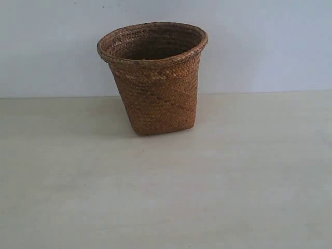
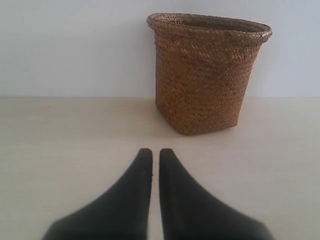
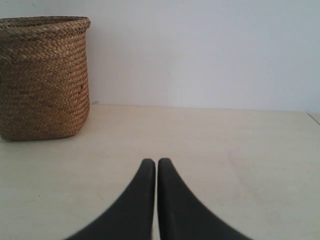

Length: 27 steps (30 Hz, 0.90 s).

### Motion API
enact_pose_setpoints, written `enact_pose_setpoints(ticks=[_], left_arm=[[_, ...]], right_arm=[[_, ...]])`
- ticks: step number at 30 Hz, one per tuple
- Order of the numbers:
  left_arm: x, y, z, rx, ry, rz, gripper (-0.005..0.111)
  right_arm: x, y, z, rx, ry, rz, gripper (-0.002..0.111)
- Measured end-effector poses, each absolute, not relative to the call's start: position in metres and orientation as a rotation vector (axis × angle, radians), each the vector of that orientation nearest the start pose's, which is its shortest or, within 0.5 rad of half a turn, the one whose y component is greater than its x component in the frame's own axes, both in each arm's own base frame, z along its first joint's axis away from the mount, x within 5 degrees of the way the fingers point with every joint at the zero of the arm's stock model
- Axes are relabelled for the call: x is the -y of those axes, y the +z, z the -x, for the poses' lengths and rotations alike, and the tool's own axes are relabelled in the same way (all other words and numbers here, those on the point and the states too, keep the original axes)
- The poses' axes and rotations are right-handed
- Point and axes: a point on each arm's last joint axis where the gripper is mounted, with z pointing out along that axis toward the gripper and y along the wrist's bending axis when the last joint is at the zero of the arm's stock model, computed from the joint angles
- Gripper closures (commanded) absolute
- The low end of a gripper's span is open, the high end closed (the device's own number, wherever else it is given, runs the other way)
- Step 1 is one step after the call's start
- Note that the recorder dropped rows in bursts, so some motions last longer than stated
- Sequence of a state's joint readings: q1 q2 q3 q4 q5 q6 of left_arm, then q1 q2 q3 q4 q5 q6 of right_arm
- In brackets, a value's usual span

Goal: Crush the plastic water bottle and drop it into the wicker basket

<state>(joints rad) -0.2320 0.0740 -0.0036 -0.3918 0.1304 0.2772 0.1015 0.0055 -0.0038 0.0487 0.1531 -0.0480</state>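
Note:
The brown wicker basket stands upright at the back of the pale table, near the wall. It also shows in the left wrist view and in the right wrist view. The plastic water bottle is in no view. My left gripper is shut with only a thin slit between its black fingers and nothing in it, some way short of the basket. My right gripper is shut and empty too, off to the basket's side. Neither gripper appears in the exterior view.
A pale table stretches in front of the basket, with a plain white wall right behind it. The table's edge shows at one corner of the right wrist view.

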Motion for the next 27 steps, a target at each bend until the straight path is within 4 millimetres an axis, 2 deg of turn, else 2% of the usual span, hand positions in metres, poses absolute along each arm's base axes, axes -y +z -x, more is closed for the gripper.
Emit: enact_pose_setpoints(ticks=[12, 19, 27], left_arm=[[0.0162, 0.1986, -0.0597, -1.68, -0.259, -0.137, 0.102], [0.0125, 0.2022, -0.0556, -1.619, -0.23, -0.117, 0.102], [0.0101, 0.1957, -0.055, -1.688, -0.194, -0.088, 0.102]], right_arm=[[-0.0064, 0.2003, -0.0562, -1.637, 0.084, 0.089, 0.108], [-0.0064, 0.2003, -0.0562, -1.637, 0.084, 0.089, 0.108], [-0.0064, 0.2004, -0.0562, -1.635, 0.084, 0.089, 0.108]])
